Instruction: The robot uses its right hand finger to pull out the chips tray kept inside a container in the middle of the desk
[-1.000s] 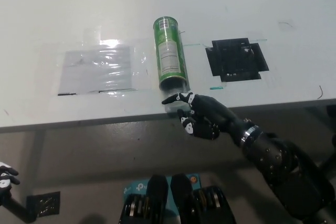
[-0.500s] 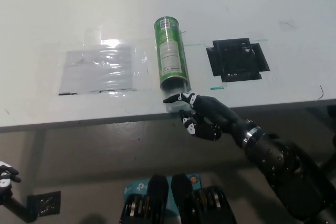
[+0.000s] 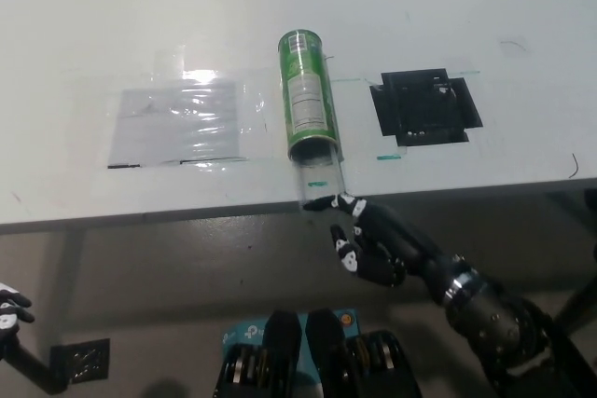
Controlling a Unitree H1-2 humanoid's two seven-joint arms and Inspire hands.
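Observation:
A green chips container (image 3: 307,92) lies on its side in the middle of the white desk (image 3: 448,6), its open end toward me. A clear chips tray (image 3: 319,180) sticks out of that end and reaches the desk's front edge. My black right hand (image 3: 366,240) is just below the edge. One finger is stretched out and hooked on the tray's near end, while the others are curled. My white left hand (image 3: 9,309) rests at the lower left corner, mostly out of frame.
A clear plastic sheet (image 3: 177,123) is taped to the desk left of the container. A black square mat (image 3: 426,104) lies to its right. The desk's front edge (image 3: 140,216) runs across the picture, with dark floor below it.
My right hand has drawn back toward me and down past the desk edge. The clear tray has slid out of the container with it. The container has stayed put.

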